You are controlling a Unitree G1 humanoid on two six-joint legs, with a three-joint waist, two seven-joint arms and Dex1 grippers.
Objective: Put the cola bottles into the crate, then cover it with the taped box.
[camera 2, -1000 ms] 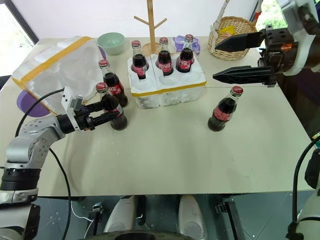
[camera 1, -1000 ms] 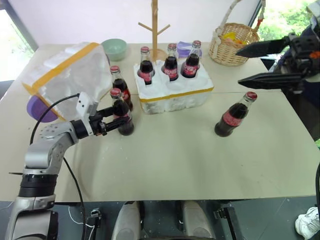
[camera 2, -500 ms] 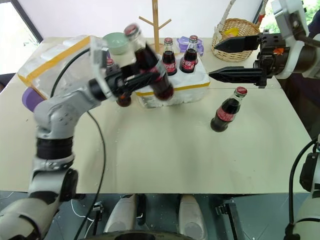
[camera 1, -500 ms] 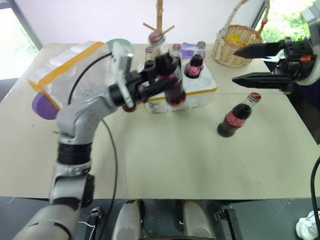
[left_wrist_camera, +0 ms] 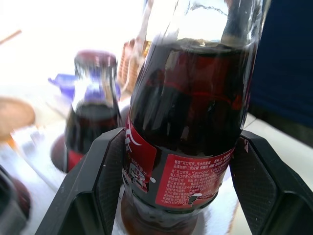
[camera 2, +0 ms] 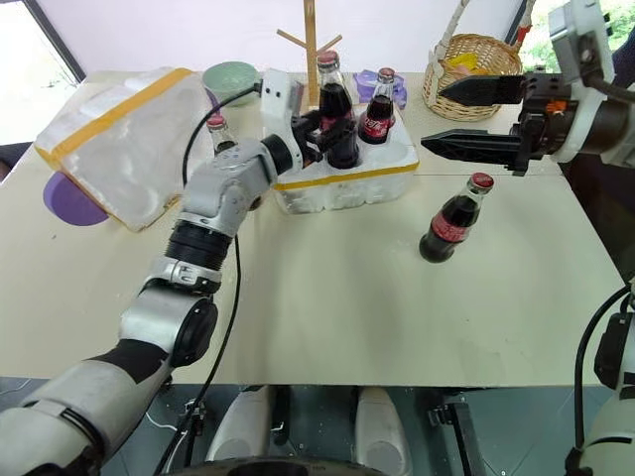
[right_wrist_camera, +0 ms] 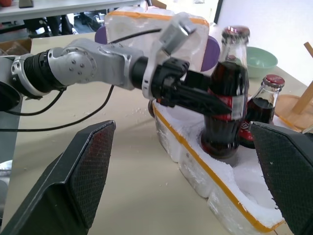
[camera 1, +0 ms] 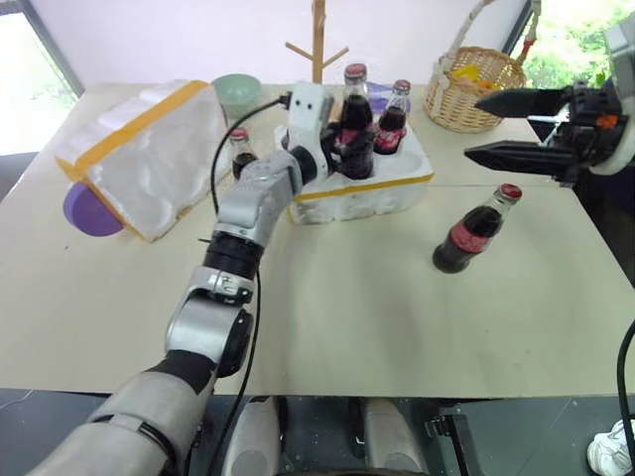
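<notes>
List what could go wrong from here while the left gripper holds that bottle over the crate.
1. The left gripper grips the held bottle low on its body; lowered off-centre, it may catch a well rim of the crate and tip.
2. A crated bottle stands close beside it and may get knocked.
3. The open right gripper hangs above the lone bottle, which a careless descent could topple.

Four cola bottles [camera 1: 355, 114] [camera 1: 393, 119] [camera 1: 238, 154] [camera 1: 474, 233] in view, one crate [camera 1: 397, 188], one taped box [camera 1: 149, 169], one wicker basket [camera 1: 466, 94], one green bowl [camera 1: 236, 91]
</notes>
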